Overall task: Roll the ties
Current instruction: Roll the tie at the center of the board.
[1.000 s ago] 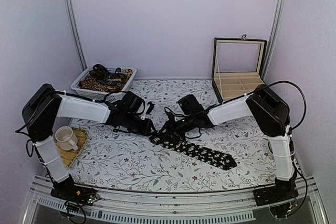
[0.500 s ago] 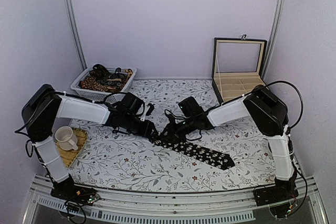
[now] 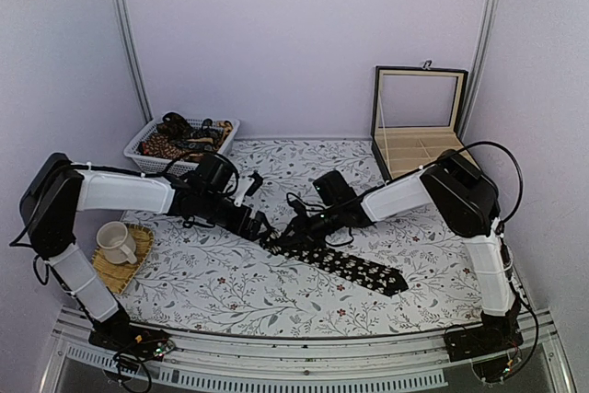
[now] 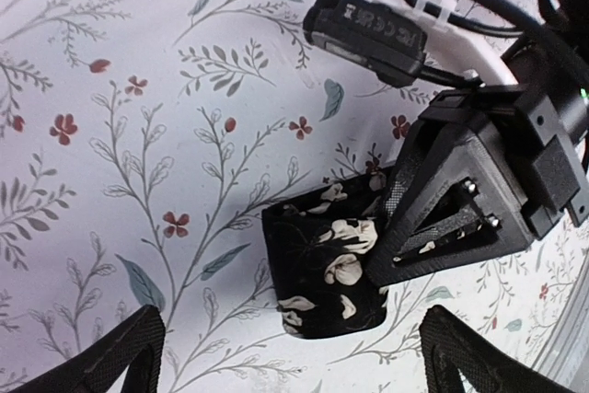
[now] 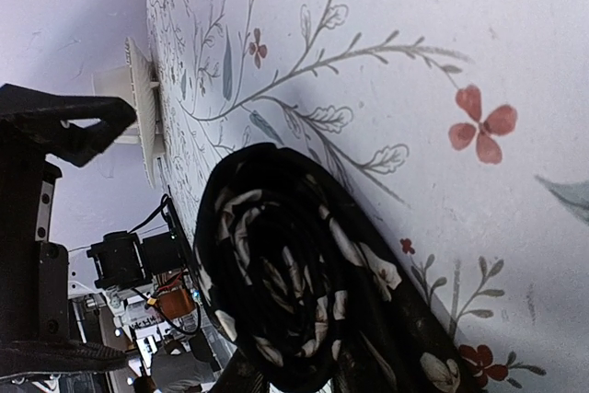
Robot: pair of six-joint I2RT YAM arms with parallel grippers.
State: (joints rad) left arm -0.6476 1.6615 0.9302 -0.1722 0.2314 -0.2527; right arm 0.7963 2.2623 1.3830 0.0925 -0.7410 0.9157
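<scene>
- While both arms reach in from the near edge, a white cup [image 3: 115,241] stands on a woven mat [image 3: 132,269] at the near left of the floral tabletop [image 3: 230,287].
- Black tie [image 3: 350,266] with pale flower specks lies mid-tabletop on a slant. Its wide end points near right and its other end is wound into a roll [image 5: 294,301] at left centre.
- The unrolled length lies flat on the tabletop.
- Right wrist view: the roll is seen close up, resting on the tabletop with its spiral layers visible.
- Right hand [image 3: 290,230] comes in from the right, its jaws almost closed at the roll's right side. The left wrist view shows speckled fabric between its fingers, so it reads as a pinch on the roll.
- Left hand [image 4: 293,319] faces it from the left with its fingers spread wide, gripping nothing. In its own view the roll sits between the two fingertips and touches neither.
- Far left, by the back wall: a white basket [image 3: 147,161] holds a heap of other ties [image 3: 179,142], brown-orange and dark patterned.
- Far right: a box [image 3: 375,121] stands open with its lid upright and dividers inside. Cannot tell what is in them.
</scene>
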